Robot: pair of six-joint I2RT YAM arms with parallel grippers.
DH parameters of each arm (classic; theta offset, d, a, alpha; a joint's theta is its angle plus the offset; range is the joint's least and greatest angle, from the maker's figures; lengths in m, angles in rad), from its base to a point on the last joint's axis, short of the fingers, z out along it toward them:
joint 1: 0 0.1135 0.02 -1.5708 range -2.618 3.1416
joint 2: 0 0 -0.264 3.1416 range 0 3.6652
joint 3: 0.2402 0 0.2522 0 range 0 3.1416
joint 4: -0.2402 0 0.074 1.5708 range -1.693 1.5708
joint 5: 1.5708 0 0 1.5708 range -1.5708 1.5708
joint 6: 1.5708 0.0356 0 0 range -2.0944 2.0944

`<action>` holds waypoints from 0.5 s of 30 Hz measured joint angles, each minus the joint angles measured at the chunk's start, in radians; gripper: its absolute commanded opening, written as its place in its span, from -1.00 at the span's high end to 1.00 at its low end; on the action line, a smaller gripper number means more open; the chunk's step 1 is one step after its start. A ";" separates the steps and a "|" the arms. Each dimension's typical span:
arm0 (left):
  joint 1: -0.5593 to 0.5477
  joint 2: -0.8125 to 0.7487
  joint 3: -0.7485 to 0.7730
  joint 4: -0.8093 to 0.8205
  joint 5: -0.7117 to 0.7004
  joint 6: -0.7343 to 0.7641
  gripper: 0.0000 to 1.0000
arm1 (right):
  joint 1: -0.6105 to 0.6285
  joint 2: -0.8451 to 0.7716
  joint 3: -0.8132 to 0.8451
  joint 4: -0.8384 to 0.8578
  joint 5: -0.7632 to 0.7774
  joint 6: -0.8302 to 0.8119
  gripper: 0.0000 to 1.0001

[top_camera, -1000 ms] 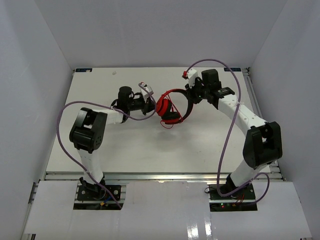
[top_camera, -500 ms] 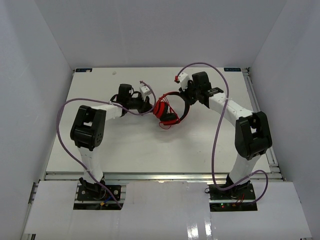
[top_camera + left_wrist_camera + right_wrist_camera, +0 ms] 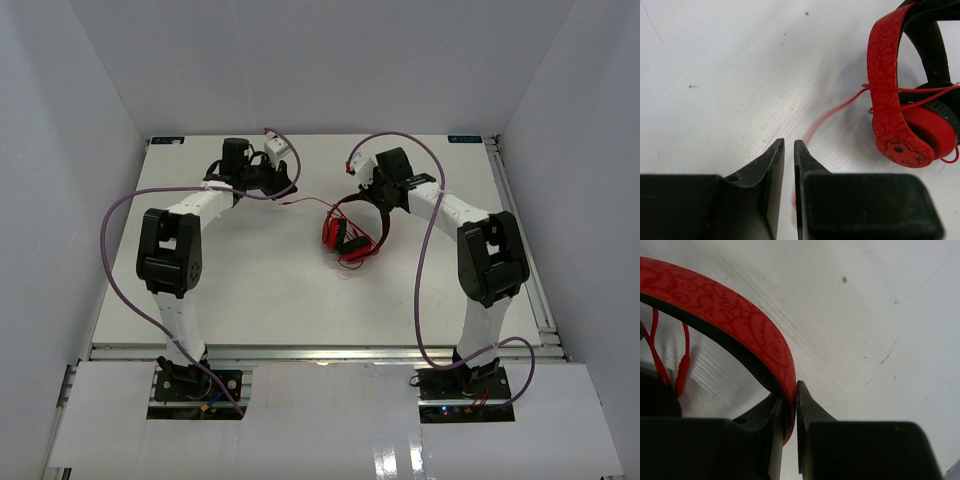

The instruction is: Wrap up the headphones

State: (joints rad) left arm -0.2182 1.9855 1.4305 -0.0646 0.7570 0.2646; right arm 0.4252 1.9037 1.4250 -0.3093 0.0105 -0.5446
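The red headphones lie mid-table, the cups together and the black-lined band arching toward the back right. My right gripper is shut on the headband, which passes between its fingertips in the right wrist view. My left gripper sits left of the headphones. Its jaws are almost closed with the thin red cord loose below them. The cord stretches from below this gripper to the cups and loops round the band. More loops of cord hang beneath the band.
Thick purple arm cables arc above both arms. White walls enclose the table on the left, back and right. The table's near edge runs in front of the arm bases.
My left gripper has pulled back and to the left, away from the headphones, drawing the cord out. My right gripper has moved down with the band. The cups now lie slightly nearer and further right.
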 measured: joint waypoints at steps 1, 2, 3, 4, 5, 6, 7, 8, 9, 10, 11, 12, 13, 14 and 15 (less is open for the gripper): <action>0.003 0.007 0.027 -0.016 0.009 0.000 0.62 | 0.000 0.002 0.002 -0.004 0.007 -0.003 0.85; 0.007 0.014 0.048 -0.030 0.020 0.001 0.65 | 0.000 0.004 0.005 -0.008 0.012 -0.006 0.85; 0.009 0.018 0.059 -0.040 0.031 0.001 0.69 | 0.000 0.007 0.011 -0.012 0.016 -0.006 0.85; 0.010 0.020 0.063 -0.050 0.044 0.001 0.73 | 0.000 0.013 0.019 -0.016 0.018 -0.006 0.85; 0.011 0.021 0.065 -0.061 0.057 0.000 0.79 | 0.001 0.019 0.028 -0.019 0.020 -0.006 0.85; 0.011 0.023 0.065 -0.074 0.072 -0.003 0.83 | 0.001 0.026 0.035 -0.023 0.022 -0.006 0.85; 0.011 0.026 0.065 -0.087 0.089 -0.006 0.84 | 0.002 0.032 0.044 -0.028 0.024 -0.005 0.85; 0.011 0.029 0.065 -0.096 0.107 -0.011 0.81 | 0.002 0.038 0.052 -0.033 0.026 -0.002 0.85; 0.011 0.032 0.065 -0.101 0.122 -0.016 0.74 | 0.002 0.046 0.062 -0.039 0.029 0.002 0.85; 0.010 0.035 0.065 -0.107 0.136 -0.020 0.65 | 0.002 0.055 0.073 -0.043 0.031 0.007 0.85; 0.010 0.035 0.060 -0.110 0.144 -0.025 0.56 | 0.002 0.065 0.084 -0.047 0.033 0.010 0.85; 0.010 0.036 0.056 -0.112 0.152 -0.030 0.52 | 0.002 0.074 0.095 -0.051 0.035 0.014 0.85; 0.010 0.036 0.048 -0.110 0.152 -0.039 0.52 | 0.002 0.084 0.107 -0.058 0.039 0.018 0.85; 0.010 0.033 0.033 -0.098 0.147 -0.048 0.50 | 0.002 0.095 0.121 -0.067 0.040 0.022 0.85; 0.010 0.029 0.010 -0.085 0.140 -0.059 0.47 | 0.002 0.106 0.133 -0.075 0.041 0.027 0.85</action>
State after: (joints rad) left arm -0.2083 2.0148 1.4403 -0.1500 0.8973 0.2053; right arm 0.4267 2.0098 1.5585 -0.3848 0.0518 -0.5177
